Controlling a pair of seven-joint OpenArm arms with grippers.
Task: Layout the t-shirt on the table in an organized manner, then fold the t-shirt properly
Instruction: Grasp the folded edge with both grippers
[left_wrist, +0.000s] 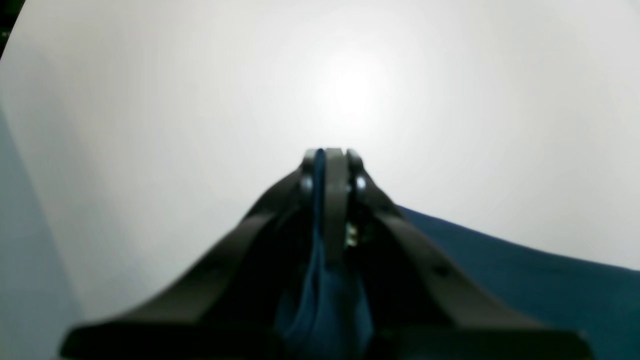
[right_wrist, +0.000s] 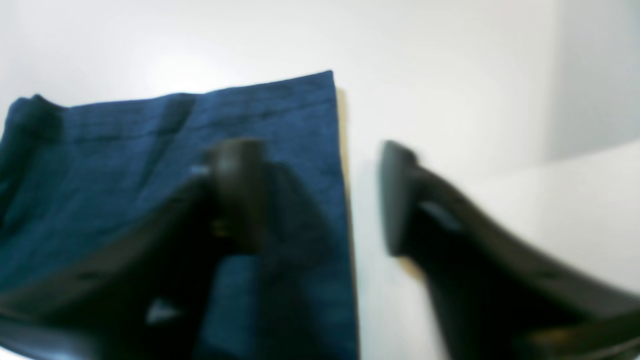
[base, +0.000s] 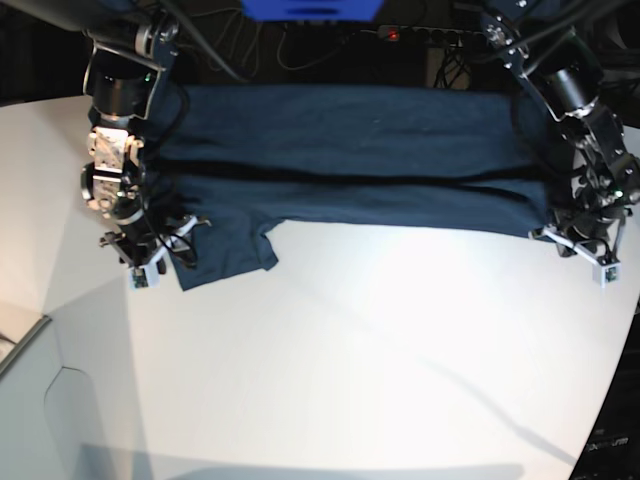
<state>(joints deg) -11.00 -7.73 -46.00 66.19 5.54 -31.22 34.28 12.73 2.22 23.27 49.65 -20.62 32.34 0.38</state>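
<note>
On the table (base: 350, 350), the t-shirt (base: 350, 160) lies spread with one lengthwise fold in (sleeve flap loose). Left gripper (left_wrist: 330, 155) is clamped on cloth; right gripper (right_wrist: 320, 195) gapes at the edge, and further folds remain.

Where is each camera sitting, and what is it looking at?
Left wrist: rides on the left arm, looking along the left gripper, shut on the t-shirt, over the table.
Right wrist: rides on the right arm, looking past the open right gripper at a sleeve of the t-shirt.
Base: sits high up, looking down at the whole table, the spread t-shirt and both arms.
Shared: all three show the navy t-shirt on the white table.
</note>
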